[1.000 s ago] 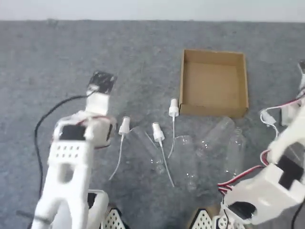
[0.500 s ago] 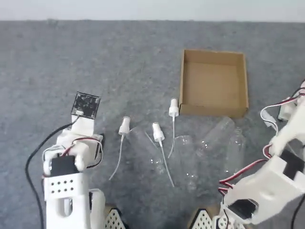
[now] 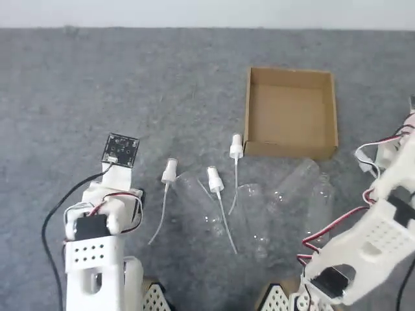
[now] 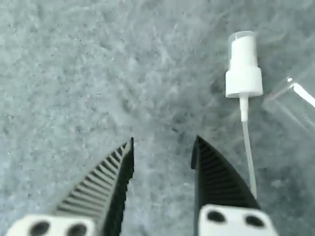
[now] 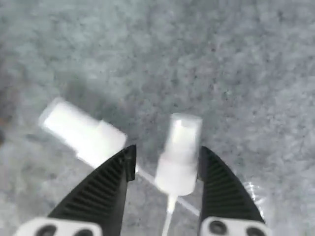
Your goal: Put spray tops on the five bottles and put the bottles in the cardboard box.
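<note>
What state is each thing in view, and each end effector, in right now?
Cardboard box: open, empty.
Bottles: lying on their sides, without tops.
Spray tops: lying loose, unattached.
Left end effector: open, empty.
Right end effector: open, a spray top between its jaws.

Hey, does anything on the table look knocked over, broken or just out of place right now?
Nothing looks broken or spilled. The clear bottles lie on their sides, bunched together close to the cardboard box, none inside it, apparently uncapped. Three spray tops lie loose on the carpet beside them.
</note>
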Robot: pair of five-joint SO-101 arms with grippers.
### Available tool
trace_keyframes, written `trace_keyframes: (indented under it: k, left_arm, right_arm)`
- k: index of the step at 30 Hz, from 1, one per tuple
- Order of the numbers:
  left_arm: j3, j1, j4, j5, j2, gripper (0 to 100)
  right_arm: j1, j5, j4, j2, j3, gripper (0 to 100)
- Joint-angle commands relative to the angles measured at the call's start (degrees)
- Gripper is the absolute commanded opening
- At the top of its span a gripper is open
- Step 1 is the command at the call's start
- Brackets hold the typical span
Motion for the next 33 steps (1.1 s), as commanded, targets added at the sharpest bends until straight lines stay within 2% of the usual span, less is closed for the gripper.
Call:
trace_keyframes:
  k: [1,5,11,18,22,27,33]
  left_arm:
    - [-0.31,-0.26,-1.49,-0.53,-1.32,18]
    - [0.13,-0.26,-1.67,-0.53,-1.41,18]
    - [0.66,-0.26,-1.67,-0.53,-1.67,18]
    - [0.75,-0.26,-2.11,-0.53,-1.67,18]
    - [4.18,-0.26,-7.12,-0.53,-1.67,18]
    - [4.88,-0.26,-7.74,-0.53,-1.67,18]
    - [5.05,-0.26,-7.74,-0.53,-1.67,18]
  right_arm:
    - [0.66,-0.7,-1.8,-0.4,-3.6,12.1]
    - [0.57,-0.7,-1.45,0.48,-3.6,11.6]
    - [1.63,-0.18,-1.1,-1.71,-3.69,0.3]
    - [1.8,2.11,8.13,-10.95,-7.03,0.6]
    - [0.4,2.2,14.73,-16.57,-11.25,0.6]
    - [-6.73,1.76,22.99,-24.4,-13.54,0.6]
    - [-24.04,-2.55,29.41,-34.51,-13.63,0.6]
